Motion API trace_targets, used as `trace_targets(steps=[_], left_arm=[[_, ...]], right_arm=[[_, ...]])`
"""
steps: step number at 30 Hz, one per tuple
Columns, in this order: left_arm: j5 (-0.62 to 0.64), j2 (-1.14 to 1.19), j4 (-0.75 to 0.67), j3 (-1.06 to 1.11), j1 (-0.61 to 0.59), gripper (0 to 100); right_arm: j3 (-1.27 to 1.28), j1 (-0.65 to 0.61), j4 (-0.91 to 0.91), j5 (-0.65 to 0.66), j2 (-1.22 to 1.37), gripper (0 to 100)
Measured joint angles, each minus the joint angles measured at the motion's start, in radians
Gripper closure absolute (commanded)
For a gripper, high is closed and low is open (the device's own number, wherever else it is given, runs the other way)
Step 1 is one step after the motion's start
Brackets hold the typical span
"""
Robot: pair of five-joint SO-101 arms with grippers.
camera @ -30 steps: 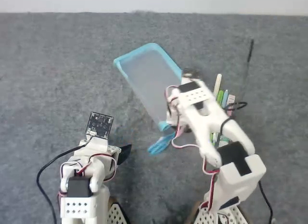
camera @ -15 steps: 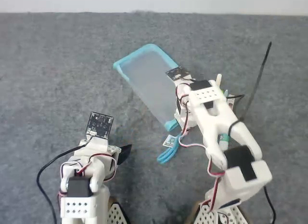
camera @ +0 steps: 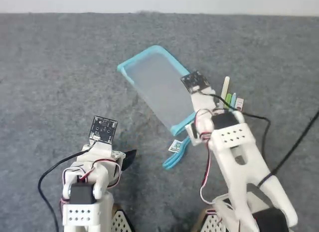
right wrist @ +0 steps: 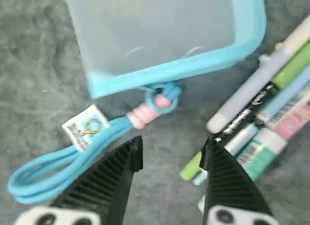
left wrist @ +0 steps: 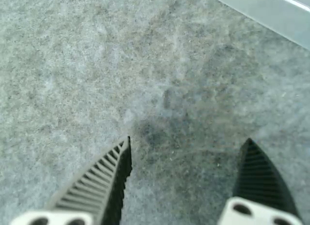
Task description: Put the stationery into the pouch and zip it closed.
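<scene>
- Drawn back toward its base since a second ago, the right pincer (right wrist: pixel 173 140) hangs spread above the grey felt table (camera: pixel 55 67).
- Spread too, the left pincer (left wrist: pixel 188 140) hovers near its own base.
- Looped turquoise cord (right wrist: pixel 58 167) with a paper tag lies at the near end of the translucent turquoise-edged pouch (camera: pixel 154 85), tied to it.
- Bundled pens and markers (right wrist: pixel 261 104) lie outside, just beside the pouch.

Plenty of bare grey mat (camera: pixel 60 67) ran from 7 to 11 o'clock of the pouch (camera: pixel 154 82), an easy way in. The left gripper (left wrist: pixel 187 139), jaws apart, hung over plain mat. It was tighter for the right gripper (right wrist: pixel 173 139), jaws apart. Seen from above, the pouch blocked its 11 o'clock, the blue cord (camera: pixel 175 154) lay at 7, and the pens (camera: pixel 228 98) crowded 2.
</scene>
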Motion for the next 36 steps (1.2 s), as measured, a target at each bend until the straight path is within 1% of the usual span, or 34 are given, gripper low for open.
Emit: trace_targets(steps=[3, 7, 10, 13, 16, 18, 20, 22, 26, 31, 36], left_arm=[[0.000, 0.000, 0.000, 0.000, 0.000, 67], [-0.002, 0.000, 0.000, 0.000, 0.002, 67], [-0.002, 0.000, 0.000, 0.000, 0.032, 67], [-0.003, 0.000, 0.000, 0.000, 0.052, 67], [-0.025, 0.000, -0.052, 0.000, 0.054, 67], [-0.087, 0.000, -0.110, 0.000, 0.054, 67], [-0.155, 0.000, -0.186, 0.000, 0.058, 67], [-0.178, 0.000, -0.227, 0.000, 0.060, 67], [-0.167, 0.000, -0.229, 0.000, 0.058, 67], [-0.166, 0.000, -0.219, 0.000, 0.014, 67], [-0.166, 0.000, -0.218, 0.000, 0.009, 67]], right_arm=[[0.020, -0.025, -0.009, -0.029, 0.000, 79.3], [0.074, -0.026, -0.083, -0.075, 0.000, 79.3], [0.114, -0.028, -0.149, -0.132, 0.000, 79.3], [0.117, -0.066, -0.180, -0.195, 0.000, 79.4], [0.117, -0.091, -0.193, -0.236, 0.000, 79.5], [0.117, -0.091, -0.212, -0.255, 0.003, 79.5], [0.117, -0.094, -0.241, -0.273, 0.041, 79.6], [0.107, -0.097, -0.245, -0.287, 0.107, 79.6], [0.077, -0.092, -0.247, -0.304, 0.236, 79.6], [0.018, -0.066, -0.249, -0.307, 0.334, 79.6], [-0.040, -0.064, -0.255, -0.408, 0.394, 79.6]])
